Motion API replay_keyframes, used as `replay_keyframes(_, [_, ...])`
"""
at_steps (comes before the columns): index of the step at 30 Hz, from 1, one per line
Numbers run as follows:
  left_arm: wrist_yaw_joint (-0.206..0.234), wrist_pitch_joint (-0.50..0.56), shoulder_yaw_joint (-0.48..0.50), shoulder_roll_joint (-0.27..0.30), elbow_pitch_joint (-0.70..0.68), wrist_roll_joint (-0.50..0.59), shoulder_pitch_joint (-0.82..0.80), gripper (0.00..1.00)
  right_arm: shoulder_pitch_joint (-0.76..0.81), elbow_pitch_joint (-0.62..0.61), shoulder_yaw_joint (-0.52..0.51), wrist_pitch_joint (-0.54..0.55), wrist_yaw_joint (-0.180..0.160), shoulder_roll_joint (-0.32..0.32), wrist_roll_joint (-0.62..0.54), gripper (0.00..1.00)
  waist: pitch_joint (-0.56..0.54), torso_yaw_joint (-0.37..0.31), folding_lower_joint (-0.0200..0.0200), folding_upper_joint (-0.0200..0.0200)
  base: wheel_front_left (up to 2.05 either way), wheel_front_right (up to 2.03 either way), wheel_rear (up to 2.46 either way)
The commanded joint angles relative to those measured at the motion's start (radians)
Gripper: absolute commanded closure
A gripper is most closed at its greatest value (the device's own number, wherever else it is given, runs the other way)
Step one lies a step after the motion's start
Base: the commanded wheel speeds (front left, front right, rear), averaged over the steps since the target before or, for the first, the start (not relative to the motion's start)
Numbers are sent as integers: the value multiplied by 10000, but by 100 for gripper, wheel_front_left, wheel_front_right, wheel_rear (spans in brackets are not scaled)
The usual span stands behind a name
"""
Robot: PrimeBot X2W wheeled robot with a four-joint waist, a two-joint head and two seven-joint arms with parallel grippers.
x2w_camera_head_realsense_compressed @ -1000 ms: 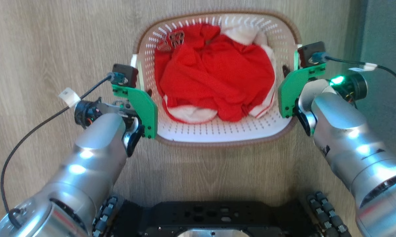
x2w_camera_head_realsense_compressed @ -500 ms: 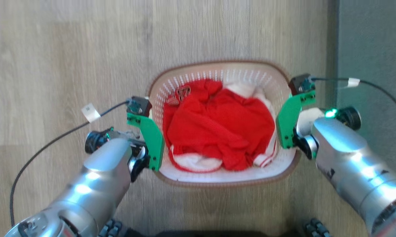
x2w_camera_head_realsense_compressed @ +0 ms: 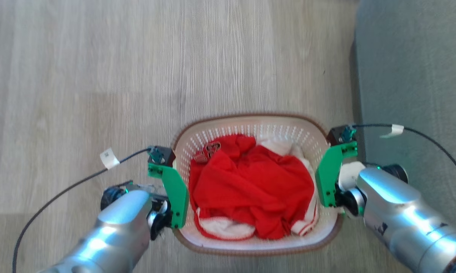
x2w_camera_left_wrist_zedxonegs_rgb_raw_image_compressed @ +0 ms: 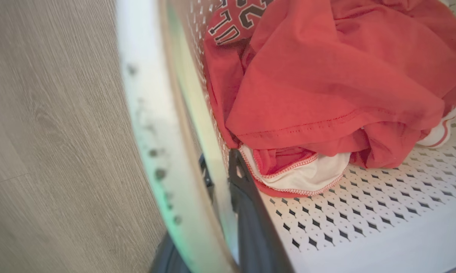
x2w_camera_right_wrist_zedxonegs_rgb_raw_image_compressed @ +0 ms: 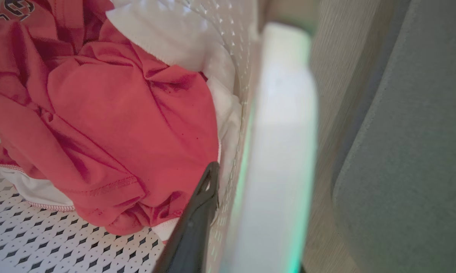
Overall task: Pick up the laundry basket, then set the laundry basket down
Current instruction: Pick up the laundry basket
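Carrying step, judged in progress: laundry basket (x2w_camera_head_realsense_compressed: 250, 128) taken by its 2 short sides, loaded with a red garment (x2w_camera_head_realsense_compressed: 250, 185) and white cloth (x2w_camera_head_realsense_compressed: 281, 146). Positioned over the wooden floor (x2w_camera_head_realsense_compressed: 99, 94), close in front of the robot, with a grey upholstered edge (x2w_camera_head_realsense_compressed: 414, 94) just beside it on the right; contact with the floor not determinable.

Left end effector (x2w_camera_left_wrist_zedxonegs_rgb_raw_image_compressed: 219, 170): pinching the basket's left wall below the rim, 1 dark finger (x2w_camera_left_wrist_zedxonegs_rgb_raw_image_compressed: 250, 220) inside against the perforations, the other glimpsed outside.

Right end effector (x2w_camera_right_wrist_zedxonegs_rgb_raw_image_compressed: 228, 178): 1 dark finger (x2w_camera_right_wrist_zedxonegs_rgb_raw_image_compressed: 197, 216) inside, lying along the right wall beside a blurred white band (x2w_camera_right_wrist_zedxonegs_rgb_raw_image_compressed: 277, 151), probably the handle; partner hidden, so impossible to tell whether spread or pressed together.

For good execution: hold both wrists at equal height to level the rim; move the 2 arms as 1, neither pulling apart nor squeezing inward, thin plastic being likely to flex; lower straight down, clear of the grey edge; release only with the base fully on the floor.
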Motion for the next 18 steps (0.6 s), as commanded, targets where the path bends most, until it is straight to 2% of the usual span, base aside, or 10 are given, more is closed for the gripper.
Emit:
replay_keyframes(1, [-253,80,-44,-43,-496,-66,-130,100,435,-413,411,58,77,168,35,100,-813,25,1,-1,0,0,0])
replay_keyframes(7, [-254,520,-275,84,-648,-314,157,100,832,-502,742,112,77,111,529,100,-1803,101,1,-1,0,0,0])
replay_keyframes(18, [-254,1009,-502,613,-1229,-614,815,100,1371,-362,1211,180,77,377,1084,100,-3129,91,1,-1,0,0,0])
